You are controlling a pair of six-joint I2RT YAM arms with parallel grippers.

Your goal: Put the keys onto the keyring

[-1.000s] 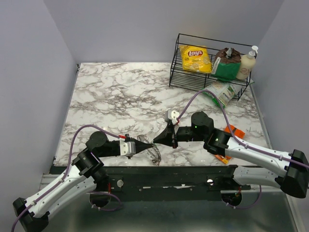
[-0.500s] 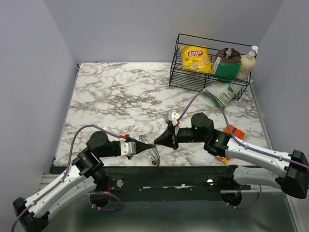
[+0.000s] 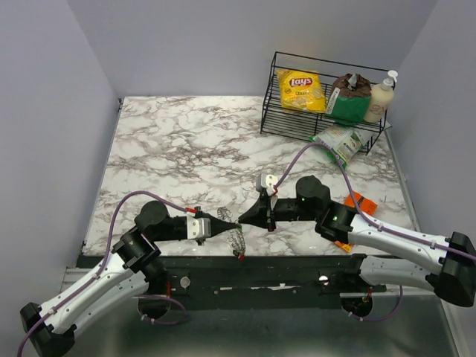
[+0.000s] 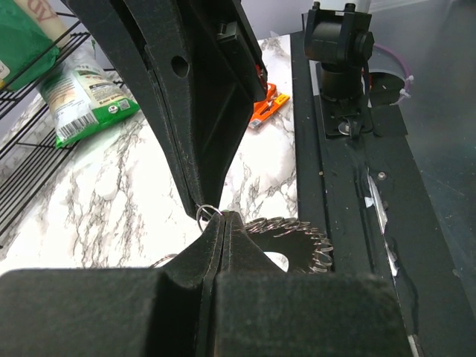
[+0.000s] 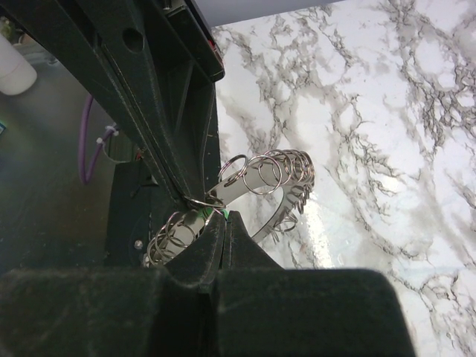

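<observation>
A black wire basket (image 3: 286, 119) stands at the marble bench's (image 3: 178, 141) far right; inside, a yellow Lay's bag (image 3: 301, 90) left, a green packet (image 3: 349, 100) middle, a cream bottle (image 3: 381, 99) right; a green-white pouch (image 3: 340, 141) leans against its front; an orange packet (image 3: 362, 202) lies well nearer.

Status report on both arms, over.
Left gripper shut on large toothed grey metal keyring. Right gripper shut, tip to tip, thin metal ring pinched. No obstruction seen.
</observation>
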